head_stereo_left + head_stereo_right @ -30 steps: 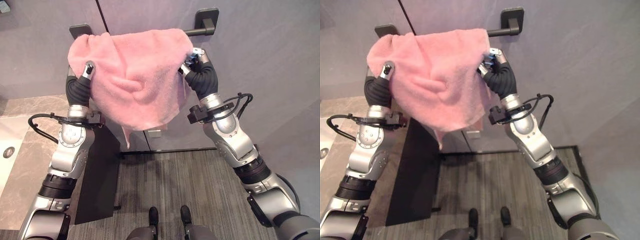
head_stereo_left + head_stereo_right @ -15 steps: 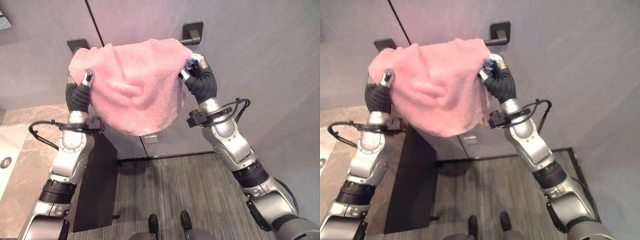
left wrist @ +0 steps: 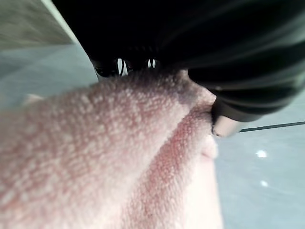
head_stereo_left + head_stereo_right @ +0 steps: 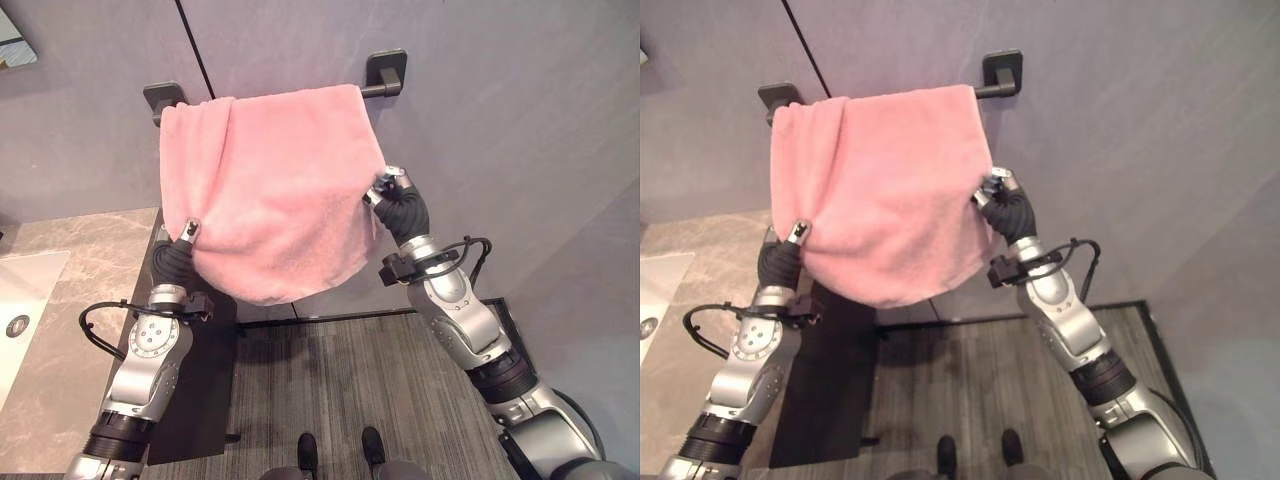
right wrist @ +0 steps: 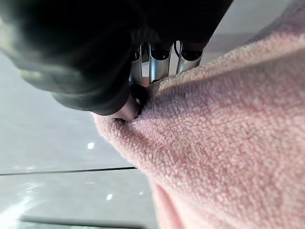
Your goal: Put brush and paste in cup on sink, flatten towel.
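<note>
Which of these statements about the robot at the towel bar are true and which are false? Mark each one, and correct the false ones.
1. The pink towel hangs over the black towel bar on the wall. True.
2. The right robot hand pinches the towel's edge. True.
3. The left robot hand rests on the stone counter. False: it is raised and pinches the towel's lower left edge, as the left wrist view shows.
4. The towel lies crumpled on the floor. False: it is spread across the bar, held out between both hands.
5. A stone counter with a white sink stands to the robot's left. True.
</note>
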Controlling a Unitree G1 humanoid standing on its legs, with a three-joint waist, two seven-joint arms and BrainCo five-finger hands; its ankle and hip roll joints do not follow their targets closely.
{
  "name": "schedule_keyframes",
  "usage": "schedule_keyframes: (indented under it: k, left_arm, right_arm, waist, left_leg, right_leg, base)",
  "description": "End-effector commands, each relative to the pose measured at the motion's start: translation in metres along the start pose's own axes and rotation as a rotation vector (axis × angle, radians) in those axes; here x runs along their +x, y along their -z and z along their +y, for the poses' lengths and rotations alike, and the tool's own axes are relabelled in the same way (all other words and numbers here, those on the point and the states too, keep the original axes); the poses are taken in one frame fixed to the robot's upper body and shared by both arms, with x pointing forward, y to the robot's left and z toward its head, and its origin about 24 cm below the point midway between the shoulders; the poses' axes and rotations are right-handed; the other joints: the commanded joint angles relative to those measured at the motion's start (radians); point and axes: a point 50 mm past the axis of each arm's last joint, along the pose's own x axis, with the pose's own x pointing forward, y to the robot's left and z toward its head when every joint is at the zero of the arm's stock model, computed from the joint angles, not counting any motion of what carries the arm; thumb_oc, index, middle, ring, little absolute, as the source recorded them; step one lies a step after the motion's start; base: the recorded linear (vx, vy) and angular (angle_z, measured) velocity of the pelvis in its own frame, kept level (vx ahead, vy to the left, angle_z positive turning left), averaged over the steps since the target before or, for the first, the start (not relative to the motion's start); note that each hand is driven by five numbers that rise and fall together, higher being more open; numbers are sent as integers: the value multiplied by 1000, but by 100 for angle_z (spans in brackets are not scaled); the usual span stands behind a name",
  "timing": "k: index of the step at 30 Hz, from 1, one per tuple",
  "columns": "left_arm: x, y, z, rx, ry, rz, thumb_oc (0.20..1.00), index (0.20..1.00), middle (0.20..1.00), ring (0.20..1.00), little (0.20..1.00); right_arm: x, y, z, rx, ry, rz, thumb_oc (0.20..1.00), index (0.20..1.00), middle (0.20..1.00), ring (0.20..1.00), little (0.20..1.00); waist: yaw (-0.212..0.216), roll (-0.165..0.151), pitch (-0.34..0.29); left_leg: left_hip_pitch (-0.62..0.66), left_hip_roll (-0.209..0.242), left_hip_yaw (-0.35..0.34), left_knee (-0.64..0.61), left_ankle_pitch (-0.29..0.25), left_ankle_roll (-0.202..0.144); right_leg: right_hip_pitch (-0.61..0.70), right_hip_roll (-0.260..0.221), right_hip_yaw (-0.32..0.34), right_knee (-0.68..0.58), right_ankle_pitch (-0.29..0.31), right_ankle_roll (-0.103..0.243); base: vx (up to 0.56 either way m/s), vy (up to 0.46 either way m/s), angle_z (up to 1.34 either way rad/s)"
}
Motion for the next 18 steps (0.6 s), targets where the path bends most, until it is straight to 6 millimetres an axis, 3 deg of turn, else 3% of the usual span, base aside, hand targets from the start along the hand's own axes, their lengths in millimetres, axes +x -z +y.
schedule_keyframes:
  k: [1,4,18]
  left_arm:
    - [5,-2,17,35,-61,-25,200,200,200,200,200]
    - [6,-1,20,55,-69,-18,200,200,200,200,200]
    - [30,-19,22,122,-70,-84,200,200,200,200,200]
  right_arm:
    - [5,3,9,91,-14,-10,200,200,200,200,200]
    - [6,14,11,104,-7,43,200,200,200,200,200]
    - [25,28,26,119,-14,109,200,200,200,200,200]
  waist:
    - [24,-60,-82]
    - [28,-58,-73]
    - [59,-51,-42]
  left_leg:
    - [27,-2,-4,4,-63,-15]
    - [22,-3,-6,4,-61,-15]
    - [-37,-20,-32,4,-46,-13]
  right_leg:
    - [19,-97,16,-2,-62,82]
    - [14,-97,16,-2,-59,83]
    - [-31,-112,-6,-2,-47,88]
  base:
    - [3,-3,3]
    - [0,0,0]
    - [-5,9,7]
